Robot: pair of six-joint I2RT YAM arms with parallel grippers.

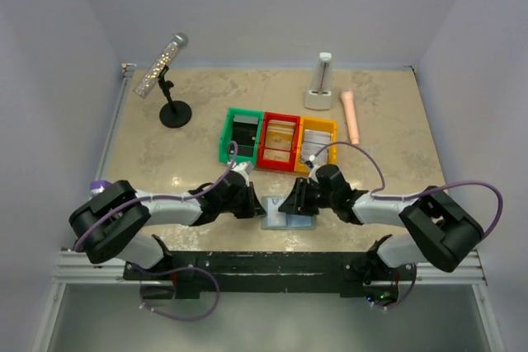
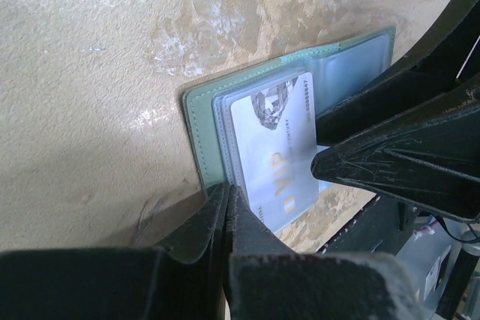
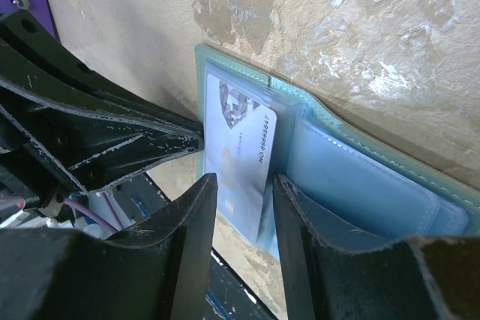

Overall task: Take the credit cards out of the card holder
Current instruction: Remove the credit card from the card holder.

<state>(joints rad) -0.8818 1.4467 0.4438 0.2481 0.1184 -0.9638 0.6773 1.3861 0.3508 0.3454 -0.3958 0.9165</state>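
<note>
Open card holder (image 1: 289,222) lies flat on the worktop (image 1: 388,146), right at the near edge, just ahead of the black rail (image 1: 256,263). On its left outer edge, the left tool (image 2: 225,196) is closed, tips touching (can't tell if the cover is pinched between them). From the other side, the right tool (image 3: 244,183) has jaws apart, straddling one end of the credit card (image 2: 274,148) in the left pocket. Tools are almost tip to tip, so it's tight there. Bins close behind; microphone off to the left of them, pink stick-like item just to the right. Count: 1 holder, 2 panels, 1 card visible, 3 bins: green bin (image 1: 225,138), red bin (image 1: 263,141), yellow bin (image 1: 318,121). 1 microphone (image 1: 162,63).
</note>
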